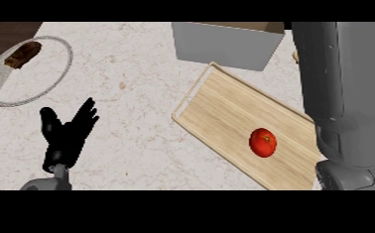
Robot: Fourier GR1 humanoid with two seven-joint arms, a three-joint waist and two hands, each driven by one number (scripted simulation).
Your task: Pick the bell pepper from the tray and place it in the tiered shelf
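The pepper (pixel 264 142) lies on the tray (pixel 219 105) at the right, with the shelf (pixel 227 43) just behind the tray, a plate (pixel 62 73) bearing a food item (pixel 22 54) far left, and the left hand (pixel 67 135) resting before the plate

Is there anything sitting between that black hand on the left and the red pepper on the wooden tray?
In the head view, only bare counter and the tray's own wood lie between the left hand and the bell pepper.
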